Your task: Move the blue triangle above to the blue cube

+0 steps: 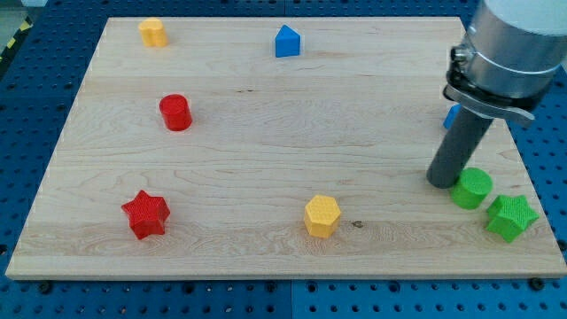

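Observation:
The blue triangle (287, 41) stands near the view's top, a little left of the middle of the wooden board (266, 151). A second blue block (451, 116), only a sliver of it showing, sits at the view's right, mostly hidden behind my rod; its shape cannot be made out. My tip (440, 182) rests on the board at the right, below that hidden blue block and far to the right of the blue triangle. The tip stands close against the left side of a green cylinder (472, 188).
A green star (511, 217) lies at the board's lower right corner. A yellow hexagon (322, 215) sits at the bottom middle. A red star (145, 213) is at the lower left, a red cylinder (175, 112) at the left, and a yellow block (152, 32) at the top left.

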`<state>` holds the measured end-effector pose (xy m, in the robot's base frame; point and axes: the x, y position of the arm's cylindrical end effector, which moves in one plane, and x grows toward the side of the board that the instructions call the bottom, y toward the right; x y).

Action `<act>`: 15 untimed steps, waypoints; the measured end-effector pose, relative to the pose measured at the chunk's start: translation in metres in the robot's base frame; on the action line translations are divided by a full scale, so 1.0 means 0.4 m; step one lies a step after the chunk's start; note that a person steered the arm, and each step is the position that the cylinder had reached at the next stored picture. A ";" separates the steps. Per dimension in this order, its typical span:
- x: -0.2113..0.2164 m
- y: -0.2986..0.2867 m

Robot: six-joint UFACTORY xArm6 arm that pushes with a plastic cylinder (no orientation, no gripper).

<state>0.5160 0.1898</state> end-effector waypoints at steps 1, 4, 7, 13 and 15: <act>0.021 0.029; -0.165 -0.256; -0.511 -0.656; -0.721 -0.455; -0.628 -0.338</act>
<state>0.2648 0.0547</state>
